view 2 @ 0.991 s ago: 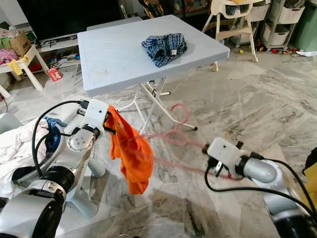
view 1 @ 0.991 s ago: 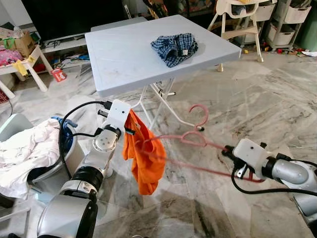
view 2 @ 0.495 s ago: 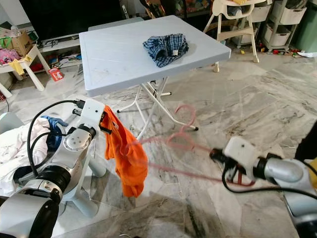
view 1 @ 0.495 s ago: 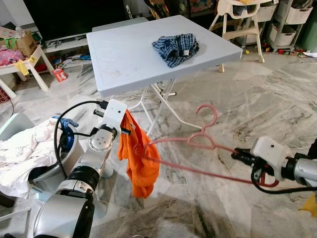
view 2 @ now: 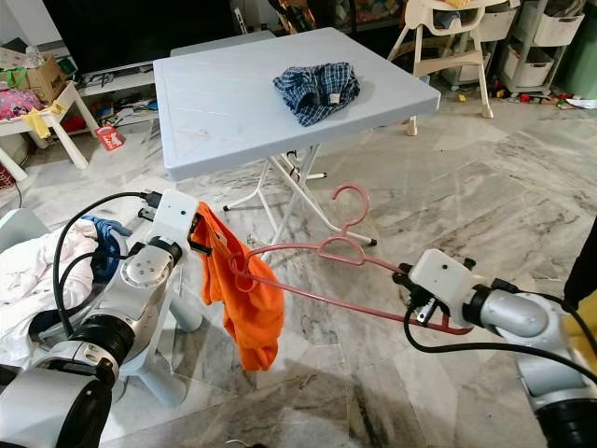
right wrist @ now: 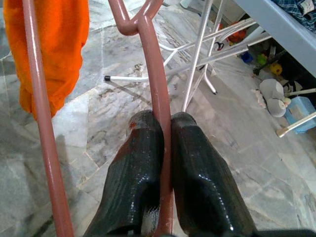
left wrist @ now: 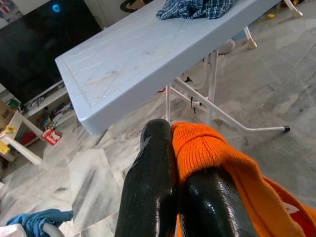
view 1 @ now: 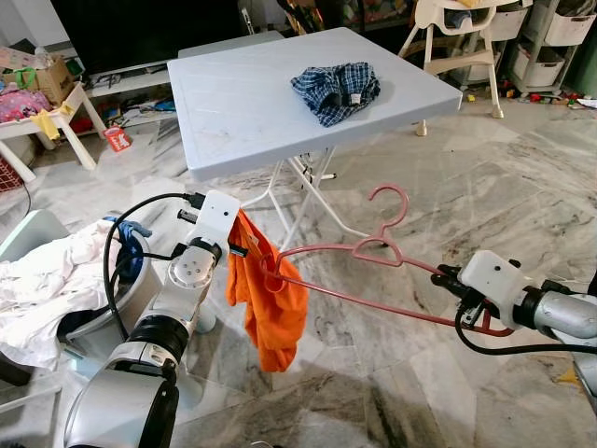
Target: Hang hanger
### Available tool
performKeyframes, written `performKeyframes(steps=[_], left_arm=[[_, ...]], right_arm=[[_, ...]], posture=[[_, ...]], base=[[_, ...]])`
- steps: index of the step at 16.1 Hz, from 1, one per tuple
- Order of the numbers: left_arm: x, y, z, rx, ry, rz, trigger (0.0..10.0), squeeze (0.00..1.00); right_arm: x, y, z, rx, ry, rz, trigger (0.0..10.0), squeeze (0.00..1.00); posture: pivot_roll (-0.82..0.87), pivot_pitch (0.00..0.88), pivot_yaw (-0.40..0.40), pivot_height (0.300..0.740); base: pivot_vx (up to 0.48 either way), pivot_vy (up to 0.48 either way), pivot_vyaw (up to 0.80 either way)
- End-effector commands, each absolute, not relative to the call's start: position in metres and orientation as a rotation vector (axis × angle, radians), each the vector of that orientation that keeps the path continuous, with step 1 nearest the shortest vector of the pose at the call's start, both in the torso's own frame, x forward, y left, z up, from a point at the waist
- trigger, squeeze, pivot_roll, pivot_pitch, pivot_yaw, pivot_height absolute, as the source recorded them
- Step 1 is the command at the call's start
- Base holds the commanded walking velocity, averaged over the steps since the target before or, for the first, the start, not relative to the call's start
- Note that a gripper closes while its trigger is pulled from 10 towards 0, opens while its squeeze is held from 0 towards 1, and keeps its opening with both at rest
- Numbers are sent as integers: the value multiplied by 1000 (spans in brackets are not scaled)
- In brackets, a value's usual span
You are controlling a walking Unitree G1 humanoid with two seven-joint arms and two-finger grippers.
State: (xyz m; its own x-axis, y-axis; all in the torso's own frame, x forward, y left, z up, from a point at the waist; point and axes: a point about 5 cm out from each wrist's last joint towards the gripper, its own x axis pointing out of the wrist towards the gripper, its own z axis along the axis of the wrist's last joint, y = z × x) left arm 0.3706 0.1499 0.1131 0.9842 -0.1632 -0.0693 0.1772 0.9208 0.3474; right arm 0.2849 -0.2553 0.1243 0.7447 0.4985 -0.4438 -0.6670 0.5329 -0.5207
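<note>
Raised, pink hanger (view 1: 373,250) extends in front of orange garment (view 1: 270,308).

Hanger (view 1: 373,280) between garment (view 1: 270,303) left and, seemingly, right pincer (view 1: 446,276).

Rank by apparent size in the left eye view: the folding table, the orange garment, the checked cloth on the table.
1. Folding table, clearly largest.
2. Orange garment, held in the left pincer.
3. Checked cloth; it lies farther from the camera, so its true size against the garment is unsure.
</note>
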Motion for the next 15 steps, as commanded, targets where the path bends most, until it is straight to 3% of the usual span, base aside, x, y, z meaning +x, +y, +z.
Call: performKeyframes(steps=[1, 15], left_arm=[[372, 155, 120, 365, 17, -158, 10000, 0], [371, 161, 117, 378, 29, -145, 10000, 0]], right_arm=[[289, -250, 127, -752, 221, 709, 10000, 0], [290, -258, 118, -801, 242, 693, 10000, 0]], posture=[[-125, 0, 143, 740], [-123, 0, 140, 740]], base=[[0, 0, 0], [0, 0, 0]])
